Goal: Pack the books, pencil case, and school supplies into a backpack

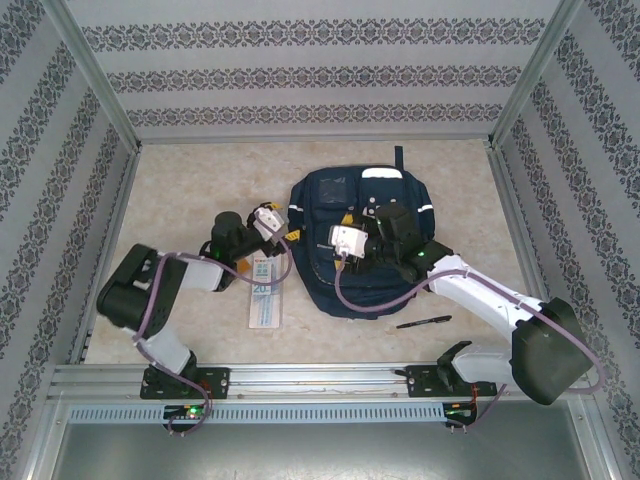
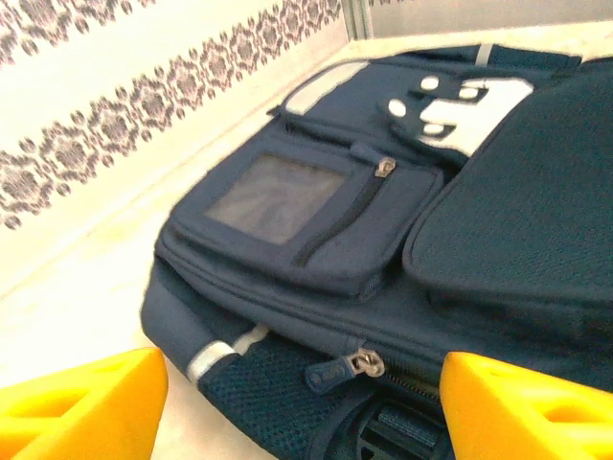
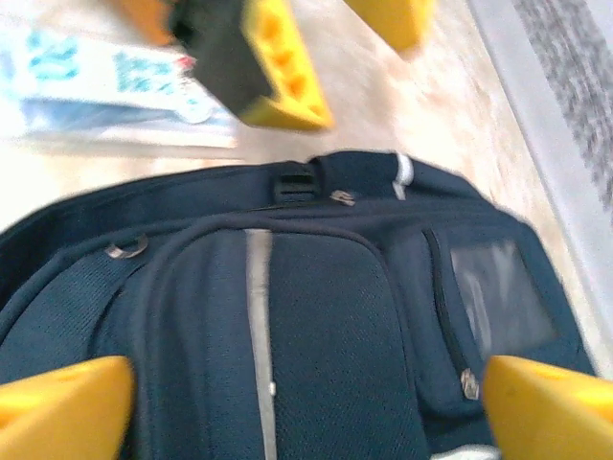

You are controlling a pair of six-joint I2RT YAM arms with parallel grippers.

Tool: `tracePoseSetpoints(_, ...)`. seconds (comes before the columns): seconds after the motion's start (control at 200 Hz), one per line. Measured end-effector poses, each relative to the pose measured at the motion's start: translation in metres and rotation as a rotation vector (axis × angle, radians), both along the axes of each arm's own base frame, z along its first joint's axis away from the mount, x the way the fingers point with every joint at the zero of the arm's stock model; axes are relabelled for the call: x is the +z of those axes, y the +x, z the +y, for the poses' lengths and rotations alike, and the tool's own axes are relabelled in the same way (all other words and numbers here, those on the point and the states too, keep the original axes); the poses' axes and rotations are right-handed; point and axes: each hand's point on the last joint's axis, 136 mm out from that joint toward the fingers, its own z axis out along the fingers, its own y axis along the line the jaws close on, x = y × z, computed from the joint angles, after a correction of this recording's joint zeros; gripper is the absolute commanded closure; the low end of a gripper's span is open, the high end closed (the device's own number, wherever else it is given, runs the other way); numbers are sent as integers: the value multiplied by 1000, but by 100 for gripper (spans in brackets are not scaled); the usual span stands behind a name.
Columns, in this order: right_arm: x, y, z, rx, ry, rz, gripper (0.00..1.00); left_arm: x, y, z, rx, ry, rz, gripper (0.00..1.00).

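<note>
At table (image 1: 200, 190) centre, your large dark navy fabric backpack (image 1: 325, 205), front pockets (image 2: 287, 216) zipped, contents unseen, left gripper (image 1: 268, 222) and right gripper (image 1: 343, 240) released, empty, long translucent pencil case (image 1: 266, 295) outside, beside it.

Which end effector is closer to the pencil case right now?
Left. The left end effector hangs at the left edge of the backpack, just past the far end of the pencil case. The right end effector is over the backpack, farther off to the case's right.
</note>
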Motion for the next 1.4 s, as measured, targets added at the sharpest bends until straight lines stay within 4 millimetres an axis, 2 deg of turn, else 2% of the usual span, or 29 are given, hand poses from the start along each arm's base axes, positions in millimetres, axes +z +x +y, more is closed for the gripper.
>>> tracePoseSetpoints(0.095,19,13,-3,-205,147,101,2,30,0,12,82,-13,25,16)
tracePoseSetpoints(0.145,34,20,-5,-330,266,174,2,49,9,25,185,-36,73,10)
tracePoseSetpoints(0.23,51,28,-9,-500,482,320,2,81,24,47,367,-91,170,7)
tracePoseSetpoints(0.295,55,33,-10,-573,632,459,3,97,27,63,481,-136,256,7)
tracePoseSetpoints(0.35,51,37,-7,-632,718,565,3,97,25,77,565,-167,351,7)
tracePoseSetpoints(0.425,33,35,8,-686,747,692,6,77,16,99,684,-195,523,8)
tracePoseSetpoints(0.53,10,19,48,-685,695,824,17,21,-13,136,867,-223,809,15)
tracePoseSetpoints(0.625,4,10,75,-658,671,888,26,-24,-49,163,1011,-272,1035,21)
tracePoseSetpoints(0.74,4,10,96,-621,659,937,35,-57,-82,183,1132,-316,1198,25)
tracePoseSetpoints(0.819,1,11,107,-602,643,964,40,-68,-90,189,1175,-349,1250,28)
tracePoseSetpoints(0.914,-2,8,118,-584,615,989,41,-84,-90,194,1200,-394,1322,37)
tracePoseSetpoints(0.959,-5,4,124,-574,598,1000,41,-93,-88,194,1199,-409,1357,39)
tracePoseSetpoints(1.084,-4,-7,136,-533,561,1005,45,-117,-81,185,1156,-445,1446,51)
tracePoseSetpoints(1.159,-1,-13,142,-509,551,999,48,-119,-77,181,1129,-463,1456,63)
tracePoseSetpoints(1.259,1,-19,148,-480,536,990,50,-115,-70,178,1091,-479,1435,87)
tracePoseSetpoints(1.359,2,-23,150,-465,520,984,49,-110,-67,177,1062,-469,1411,100)
tracePoseSetpoints(1.399,3,-23,150,-462,510,979,48,-105,-66,177,1048,-465,1391,100)
